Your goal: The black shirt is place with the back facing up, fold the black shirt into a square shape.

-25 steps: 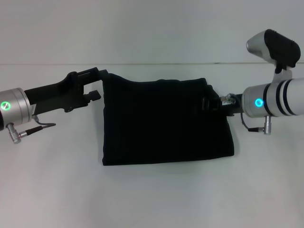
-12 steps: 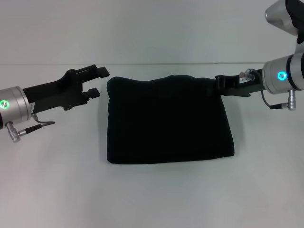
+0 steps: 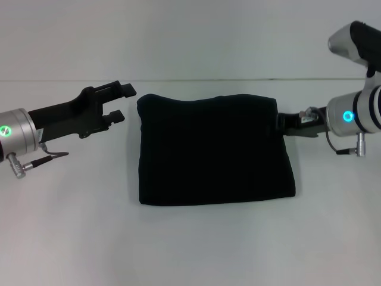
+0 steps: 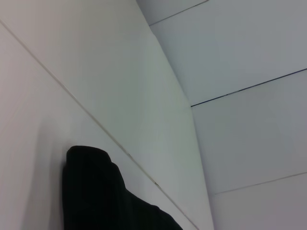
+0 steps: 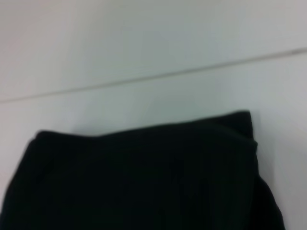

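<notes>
- Black shirt: folded into a near-square block, lying flat on the white table at mid-table; plain side up, no lettering visible; edges roughly straight, the near right corner slightly flared.
- Left gripper: just beside the shirt's far left corner, apart from the cloth; jaws spread with a plain gap between them, holding nothing.
- Right gripper: at the shirt's right edge, near the far corner; cannot tell how its jaws stand, nor whether it touches the cloth.
</notes>
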